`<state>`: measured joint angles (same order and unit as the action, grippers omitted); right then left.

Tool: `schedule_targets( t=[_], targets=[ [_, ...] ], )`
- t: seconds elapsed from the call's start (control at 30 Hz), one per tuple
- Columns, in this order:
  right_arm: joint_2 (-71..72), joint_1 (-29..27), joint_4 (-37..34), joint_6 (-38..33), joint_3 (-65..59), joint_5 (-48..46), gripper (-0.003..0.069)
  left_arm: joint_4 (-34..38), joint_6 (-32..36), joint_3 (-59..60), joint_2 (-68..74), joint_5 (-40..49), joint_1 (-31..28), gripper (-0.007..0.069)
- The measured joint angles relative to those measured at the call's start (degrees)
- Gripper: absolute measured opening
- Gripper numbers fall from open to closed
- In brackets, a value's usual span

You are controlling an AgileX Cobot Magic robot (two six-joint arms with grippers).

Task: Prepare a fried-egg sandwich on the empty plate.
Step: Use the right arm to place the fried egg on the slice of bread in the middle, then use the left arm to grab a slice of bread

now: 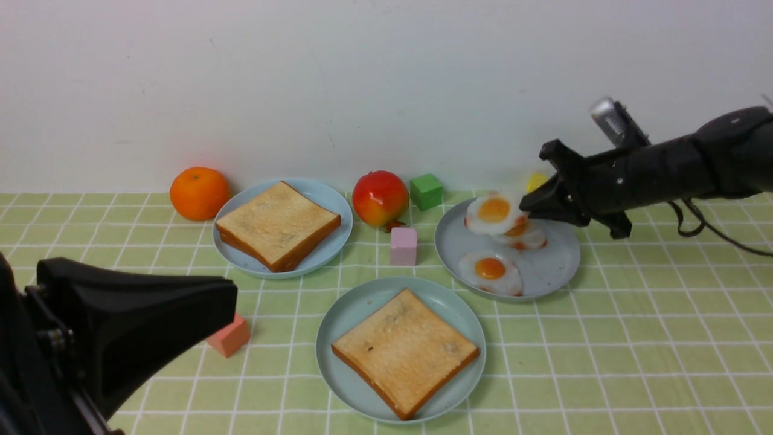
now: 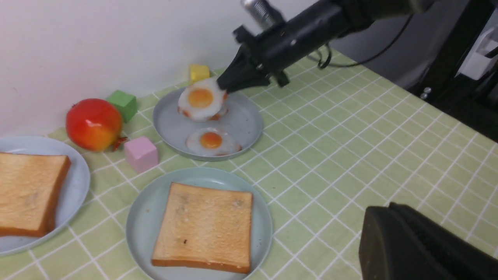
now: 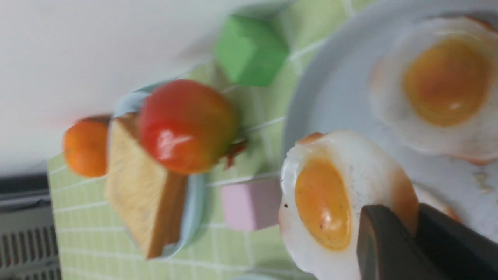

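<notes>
The pale mint-teal plate [image 1: 338, 314] at the front centre carries one toast slice [image 1: 404, 350]; no fried-egg sandwich is in view. A second toast slice [image 1: 278, 223] lies on the sky-blue plate [image 1: 329, 205] at the back left. My right gripper [image 1: 525, 208] is shut on the edge of a fried egg [image 1: 492, 211], holding it just above the grey-blue plate [image 1: 555, 266]. Two more eggs [image 1: 490, 270] lie on that plate. In the right wrist view the fingers [image 3: 389, 241] pinch the egg's browned rim [image 3: 404, 198]. My left gripper [image 1: 232, 302] hangs shut and empty at the front left.
Along the back wall sit an orange [image 1: 199, 193], a red apple [image 1: 380, 198], a green cube [image 1: 426, 191] and a yellow cube [image 1: 536, 181]. A pink cube [image 1: 403, 246] stands between the plates. A salmon cube [image 1: 229, 337] lies by my left gripper.
</notes>
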<state>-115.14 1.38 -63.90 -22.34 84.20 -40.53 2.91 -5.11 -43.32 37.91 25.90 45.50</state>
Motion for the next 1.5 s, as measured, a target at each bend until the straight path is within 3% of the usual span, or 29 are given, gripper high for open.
schedule_targets(
  t=[0.17, 0.37, 0.6, 0.77, 1.0, 1.13, 1.3, 1.37, 1.5],
  targets=[
    [7.70, 0.55, 1.14, -1.88, -3.48, -5.67, 0.0089, -2.91, 0.00, 0.00, 0.34, 1.22, 0.00, -0.0013],
    [15.44, 8.61, 0.94, -4.36, -17.52, -4.73, 0.0089, -4.29, 0.00, 0.00, 1.71, 2.95, 0.00, -0.0013],
    [12.83, 18.19, -10.22, -11.90, -24.46, 3.75, 0.0087, -4.34, 0.00, 0.00, 2.14, 3.31, 0.00, -0.0013],
    [9.73, 19.62, -18.74, -16.95, -24.46, 6.93, 0.0088, -4.34, 0.00, 0.00, 2.14, 3.49, 0.00, -0.0013],
    [6.55, 19.65, -20.82, -18.07, -24.46, 7.56, 0.0088, -4.34, 0.00, 0.00, 2.14, 4.19, 0.00, -0.0013],
    [5.92, 19.65, -20.58, -18.07, -24.46, 7.77, 0.0141, -4.34, 0.00, 0.00, 2.14, 4.30, 0.00, -0.0013],
    [5.92, 19.65, -17.44, -18.07, -24.46, 9.34, 0.0339, -4.34, 0.00, 0.00, 2.14, 4.30, 0.00, -0.0013],
    [6.17, 18.96, -15.93, -18.07, -24.46, 10.32, 0.0384, -4.34, 0.00, 0.00, 2.14, 4.30, 0.00, -0.0011],
    [9.66, 15.54, -10.30, -16.59, -24.46, 10.46, 0.0392, -4.34, 0.00, 0.00, 2.14, 4.71, 0.00, -0.0009]
  ],
)
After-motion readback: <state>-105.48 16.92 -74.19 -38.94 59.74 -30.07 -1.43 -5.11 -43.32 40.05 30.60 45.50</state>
